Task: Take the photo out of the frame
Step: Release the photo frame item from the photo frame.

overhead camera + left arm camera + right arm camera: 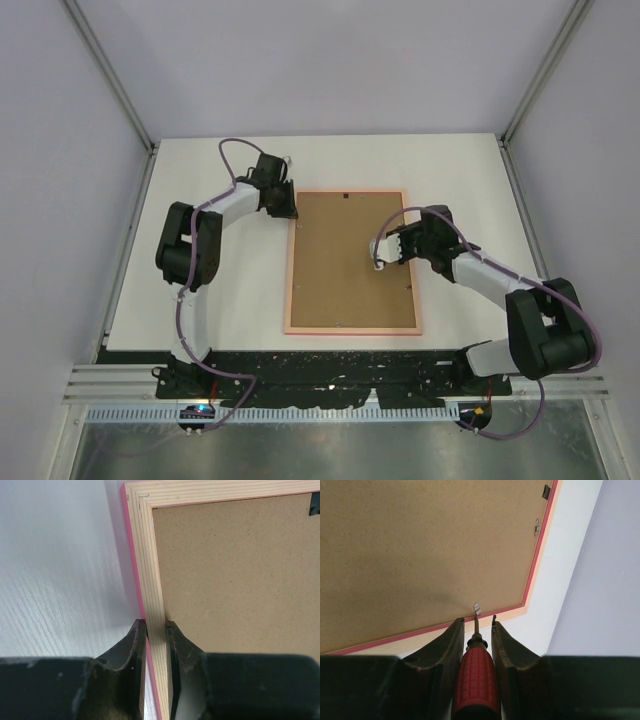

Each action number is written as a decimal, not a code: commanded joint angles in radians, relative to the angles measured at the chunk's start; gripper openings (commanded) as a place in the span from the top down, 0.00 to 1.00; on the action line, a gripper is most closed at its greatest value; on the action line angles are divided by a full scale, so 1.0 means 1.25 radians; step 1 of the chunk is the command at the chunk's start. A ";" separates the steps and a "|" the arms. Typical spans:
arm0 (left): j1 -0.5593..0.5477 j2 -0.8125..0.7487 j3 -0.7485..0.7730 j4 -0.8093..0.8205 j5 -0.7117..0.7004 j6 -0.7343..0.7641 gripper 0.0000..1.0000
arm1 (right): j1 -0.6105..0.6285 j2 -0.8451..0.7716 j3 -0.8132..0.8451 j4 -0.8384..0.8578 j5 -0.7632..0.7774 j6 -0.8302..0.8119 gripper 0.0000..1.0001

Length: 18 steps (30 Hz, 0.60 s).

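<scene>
Red screwdriver (476,675), clamped in right gripper (477,630), points its tip at retaining tab (477,609) straight ahead, while left gripper (156,625) pinches frame (150,555) by its long left rail.

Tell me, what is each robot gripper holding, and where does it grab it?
The left gripper pinches the frame by its side rail, near a corner. The right gripper holds a red-handled screwdriver by its handle.
</scene>
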 commanded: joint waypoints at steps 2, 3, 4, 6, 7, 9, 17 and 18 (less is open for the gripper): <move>0.004 -0.021 -0.013 -0.006 0.012 0.014 1.00 | -0.002 0.012 -0.017 0.088 0.042 -0.134 0.92; 0.004 -0.021 -0.013 -0.006 0.012 0.015 1.00 | -0.001 0.015 -0.017 0.089 0.047 -0.147 0.92; 0.004 -0.021 -0.013 -0.006 0.012 0.015 1.00 | -0.001 0.017 -0.016 0.092 0.051 -0.157 0.92; 0.004 -0.022 -0.012 -0.006 0.011 0.015 1.00 | -0.001 0.025 -0.015 0.092 0.059 -0.177 0.92; 0.004 -0.022 -0.012 -0.004 0.012 0.015 1.00 | -0.001 0.030 -0.015 0.092 0.064 -0.185 0.92; 0.004 -0.021 -0.012 -0.004 0.012 0.015 1.00 | 0.000 0.029 -0.011 0.086 0.062 -0.186 0.92; 0.004 -0.020 -0.012 -0.006 0.014 0.015 1.00 | 0.003 0.007 0.057 -0.087 0.046 -0.128 0.92; 0.004 -0.019 -0.011 -0.004 0.014 0.015 1.00 | 0.003 0.004 0.061 -0.094 0.045 -0.119 0.92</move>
